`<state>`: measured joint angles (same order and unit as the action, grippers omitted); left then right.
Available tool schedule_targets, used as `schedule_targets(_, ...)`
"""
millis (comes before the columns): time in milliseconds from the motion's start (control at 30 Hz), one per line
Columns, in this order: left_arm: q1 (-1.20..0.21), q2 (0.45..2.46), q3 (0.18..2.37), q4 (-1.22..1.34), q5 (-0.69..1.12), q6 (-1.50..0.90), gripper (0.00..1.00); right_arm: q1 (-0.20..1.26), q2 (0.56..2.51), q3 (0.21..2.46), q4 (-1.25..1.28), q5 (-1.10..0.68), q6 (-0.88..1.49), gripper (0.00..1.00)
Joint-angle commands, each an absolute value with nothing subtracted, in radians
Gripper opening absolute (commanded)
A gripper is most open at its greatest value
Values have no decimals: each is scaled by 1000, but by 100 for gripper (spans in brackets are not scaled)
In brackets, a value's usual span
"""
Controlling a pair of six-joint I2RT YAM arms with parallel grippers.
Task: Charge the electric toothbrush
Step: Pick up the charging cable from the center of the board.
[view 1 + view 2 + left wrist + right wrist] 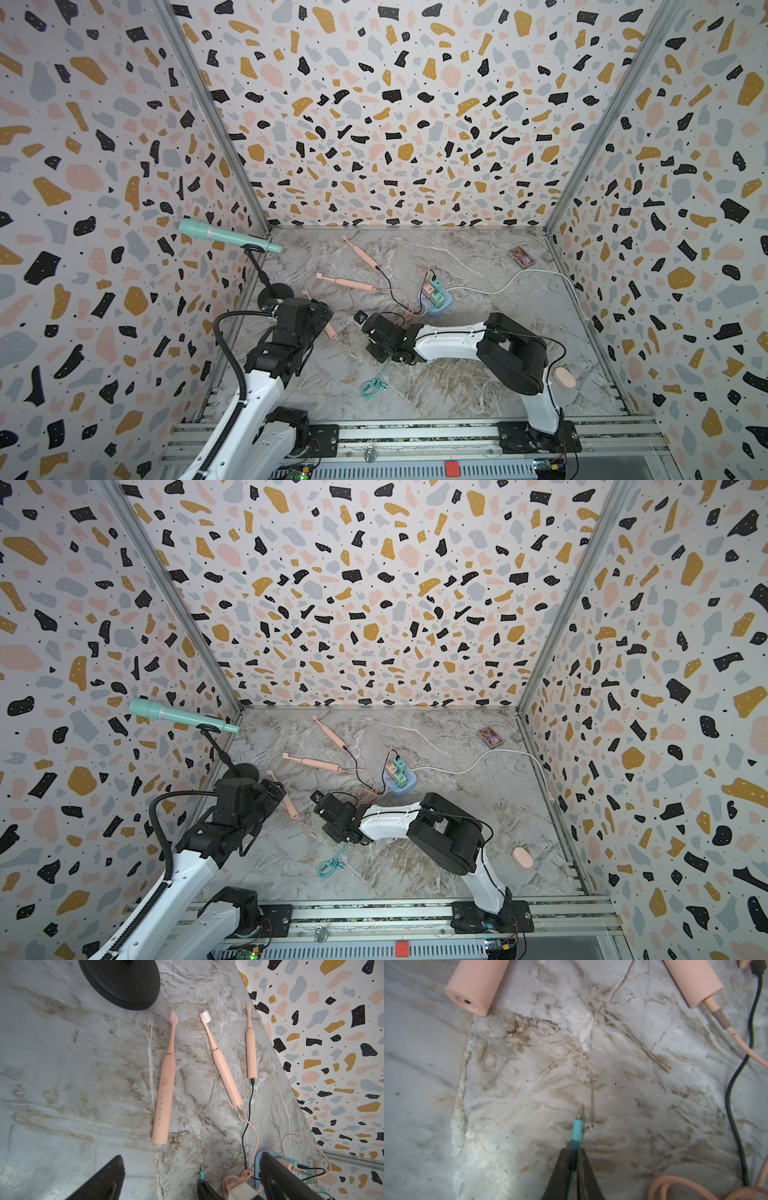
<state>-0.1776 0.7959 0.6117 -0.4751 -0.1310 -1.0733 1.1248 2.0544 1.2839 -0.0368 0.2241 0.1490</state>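
Bright, even, diffuse light in both top views, faint soft shadows on the table [457, 395], walls [374, 124] bowed toward the frame corners, left wrist view sharp at centre, right wrist view hazy, plug [577, 1130] and toothbrush [473, 987] soft-edged, right gripper [573, 1152] blurred.

On the surface [478, 374], the nearest toothbrush [164, 1093] lies below my left hand [191, 1156], the middle toothbrush [349, 283] behind it, and the farthest toothbrush [361, 253] behind that. The power strip [434, 297] sits to their right, beyond my right hand [573, 1153]. The loose cable [374, 384] coils nearer me.
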Motion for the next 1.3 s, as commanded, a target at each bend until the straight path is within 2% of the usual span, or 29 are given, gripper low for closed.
schedule_targets(0, -172, 802, 607, -446, -120, -1063, 100, 1117, 2101, 1244, -108, 211, 138, 4)
schedule_targets(33, -171, 802, 606, -448, -123, -1062, 100, 1117, 2096, 1236, -95, 212, 134, 0)
schedule_targets(200, -172, 825, 617, -468, -174, -1050, 100, 1118, 2044, 1204, -61, 190, 114, 0)
schedule_targets(400, -155, 954, 635, -456, -228, -1015, 100, 1122, 1901, 1075, 111, -1, 119, 0)
schedule_targets(633, -148, 1094, 636, -364, -294, -1014, 100, 1130, 1815, 998, 229, -104, 133, 0)
schedule_targets(800, -147, 1196, 647, -294, -291, -1018, 98, 1132, 1765, 944, 316, -144, 145, 0)
schedule_targets(1033, -147, 1349, 709, -261, -306, -991, 95, 1150, 1749, 952, 314, -149, 143, 0)
schedule_targets(1267, -147, 1474, 788, -293, -323, -970, 86, 1167, 1750, 963, 305, -156, 138, 0)
